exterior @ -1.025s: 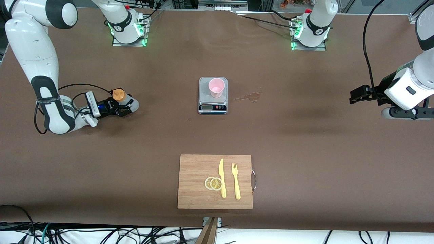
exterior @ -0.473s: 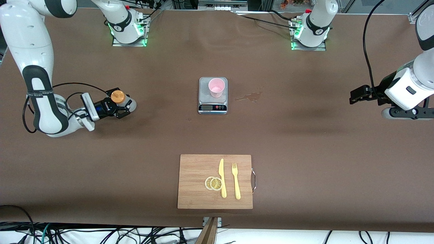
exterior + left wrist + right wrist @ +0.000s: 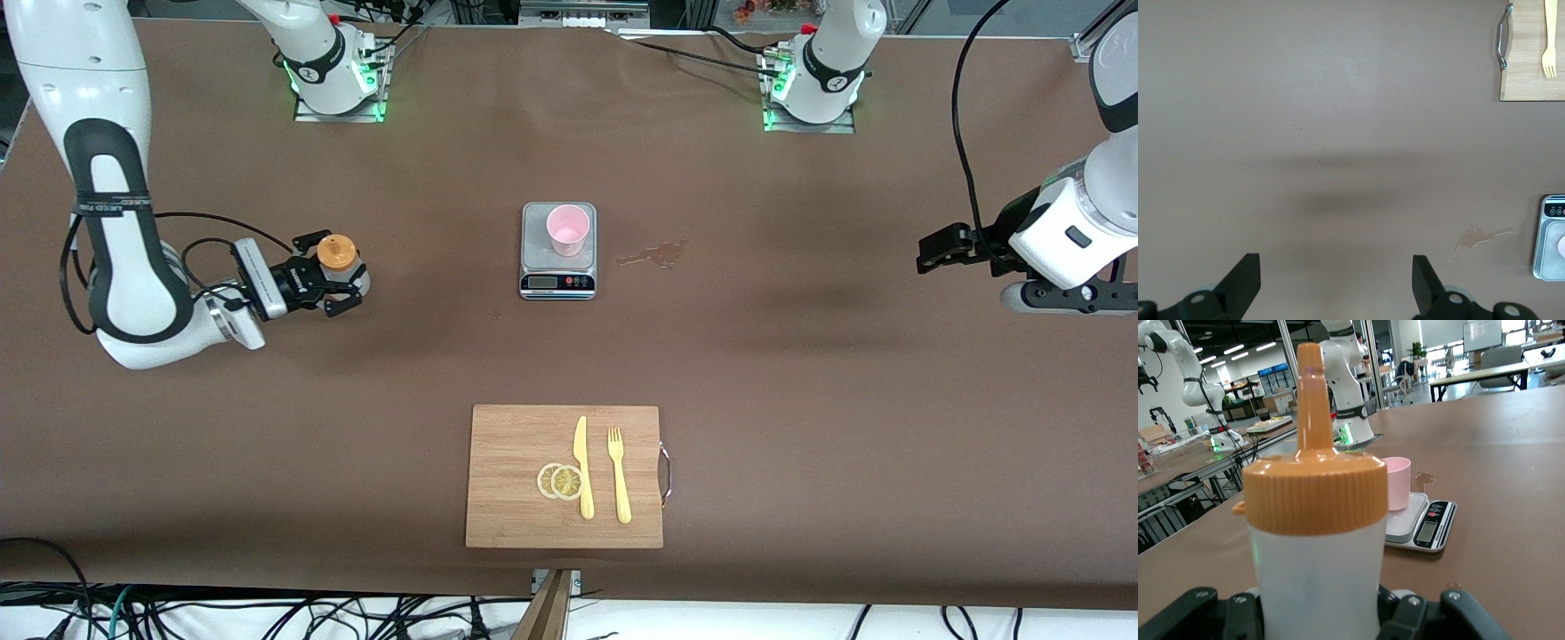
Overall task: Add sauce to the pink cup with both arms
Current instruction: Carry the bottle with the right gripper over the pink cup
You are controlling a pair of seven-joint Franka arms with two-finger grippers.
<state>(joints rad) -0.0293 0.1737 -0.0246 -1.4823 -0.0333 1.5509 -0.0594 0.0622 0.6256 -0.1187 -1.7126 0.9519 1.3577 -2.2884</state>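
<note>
The sauce bottle (image 3: 337,253), whitish with an orange nozzle cap, stands upright in my right gripper (image 3: 336,279), which is shut on its body, held up above the right arm's end of the table. It fills the right wrist view (image 3: 1315,520), with the right gripper (image 3: 1318,617) round its base. The pink cup (image 3: 567,228) stands on a small kitchen scale (image 3: 557,268) at the table's middle, and it also shows in the right wrist view (image 3: 1398,482). My left gripper (image 3: 933,250) is open and empty, and waits above the left arm's end of the table; its fingers (image 3: 1245,277) are spread wide.
A brownish spill stain (image 3: 654,255) lies beside the scale toward the left arm's end. A wooden cutting board (image 3: 507,444) with a yellow knife (image 3: 582,467), a fork (image 3: 619,476) and lemon slices (image 3: 560,481) lies nearer to the front camera.
My right gripper has moved with the sauce bottle a little toward the scale, and the bottle now stands more upright. The left arm has not moved.
</note>
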